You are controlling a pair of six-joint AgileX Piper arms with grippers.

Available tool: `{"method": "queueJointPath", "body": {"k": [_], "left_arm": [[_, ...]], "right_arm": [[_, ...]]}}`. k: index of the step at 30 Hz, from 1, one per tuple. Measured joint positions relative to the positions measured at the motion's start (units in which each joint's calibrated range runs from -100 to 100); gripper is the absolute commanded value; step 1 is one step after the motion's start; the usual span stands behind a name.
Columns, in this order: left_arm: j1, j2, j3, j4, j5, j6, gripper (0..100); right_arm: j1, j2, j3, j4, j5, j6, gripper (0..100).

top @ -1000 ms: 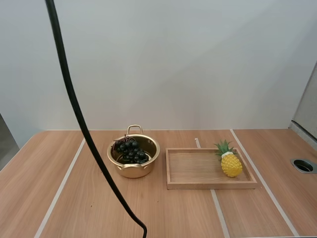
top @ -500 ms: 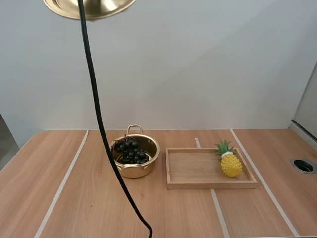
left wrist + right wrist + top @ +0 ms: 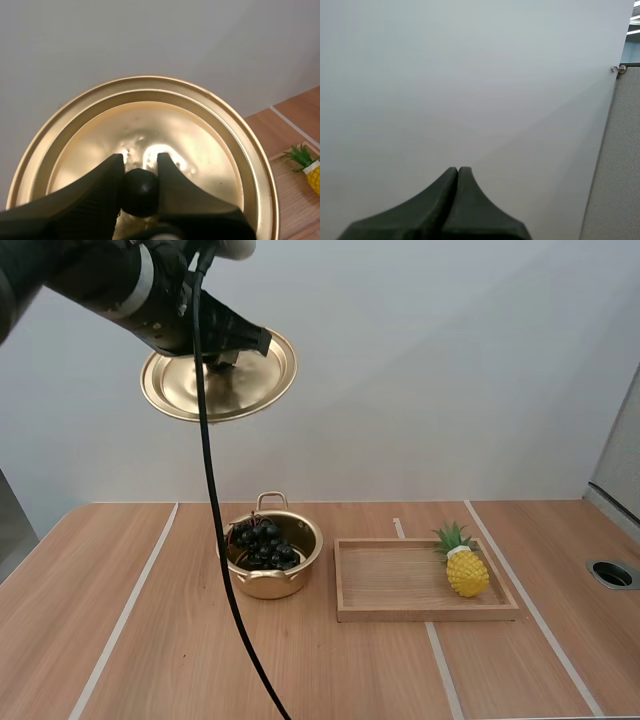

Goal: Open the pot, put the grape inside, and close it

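Lid [image 3: 200, 390] hangs tilted in the left gripper [image 3: 140, 170], pinched by its black knob [image 3: 141, 187]; pot [image 3: 270, 582] with grapes [image 3: 264, 545] inside sits well below it. Right gripper [image 3: 458, 172] is closed, empty.

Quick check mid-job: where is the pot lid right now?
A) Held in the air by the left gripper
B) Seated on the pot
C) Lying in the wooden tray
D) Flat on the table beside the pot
A: the left gripper pinches the black knob of the lid, holding it high above the open pot, which has the grapes inside.
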Motion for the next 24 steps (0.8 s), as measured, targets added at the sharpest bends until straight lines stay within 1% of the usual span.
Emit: {"method": "queueJointPath", "body": {"k": [7, 14, 18, 24], "left_arm": [[0.0, 0.0, 10.3, -6.3, -9.4, 7.1, 0], [0.0, 1.8, 20.5, -9.1, -19.4, 12.9, 0], [0.02, 4.4, 25.5, -10.8, -22.9, 15.9, 0], [0.02, 7.6, 28.1, -14.9, -23.9, 20.2, 0]], "right_arm": [[0.0, -0.4, 0.0, 0.1, 2.0, 0.0, 0], [0.0, -2.2, 0.0, 1.3, 2.3, 0.0, 0], [0.0, -2.8, 0.0, 1.5, 2.6, 0.0, 0], [0.0, -3.3, 0.0, 1.5, 3.7, 0.0, 0]]}}
